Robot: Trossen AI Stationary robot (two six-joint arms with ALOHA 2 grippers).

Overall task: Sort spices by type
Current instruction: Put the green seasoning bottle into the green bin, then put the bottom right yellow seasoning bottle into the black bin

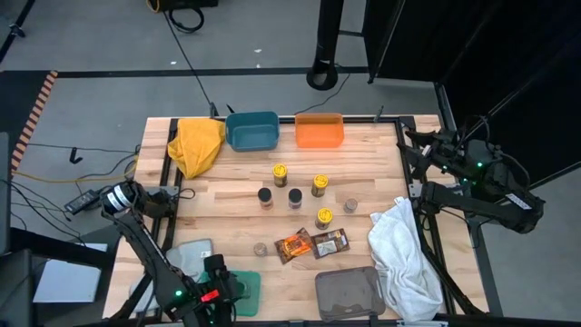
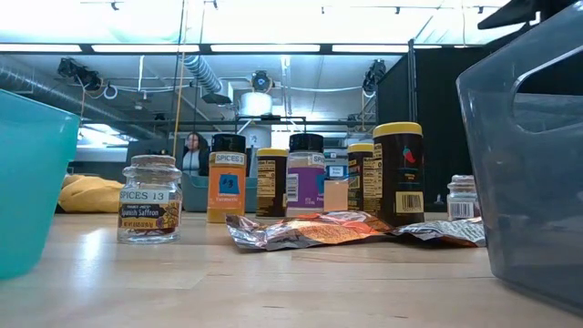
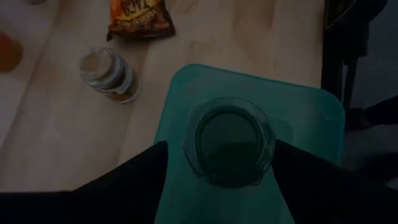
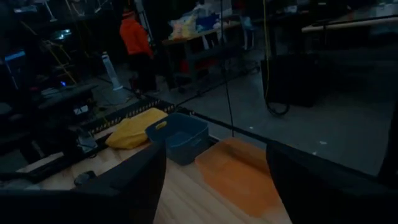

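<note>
Eight jars stand loose on the table (image 1: 227, 204), by my count from above. Starting at the left: my left gripper (image 3: 217, 163) hangs low over the teal tray (image 1: 246, 287) at the near edge, fingers spread either side of a clear-lidded jar (image 3: 229, 140) standing in that tray; I see no contact with it. Just beyond the tray stands a short glass saffron jar (image 1: 260, 248), clear-walled with a pale lid. Beside it lie the orange packet (image 1: 293, 245) and the brown packet (image 1: 329, 242), touching each other.

Mid-table, the dark-lidded jars (image 1: 265, 196) stand close to three yellow-lidded jars (image 1: 280, 172). A small clear jar (image 1: 350, 206) stands further right.

My right gripper (image 4: 214, 180) moves high over the right edge of the table, fingers apart, holding nothing.

Handling, as I judge it: the jars are rigid and light, with smooth walls likely to slip. I would grip each across the body below the lid. Glass ones need gentle placement. The packets are thin, crinkly foil lying flat; I would pinch a raised edge.
</note>
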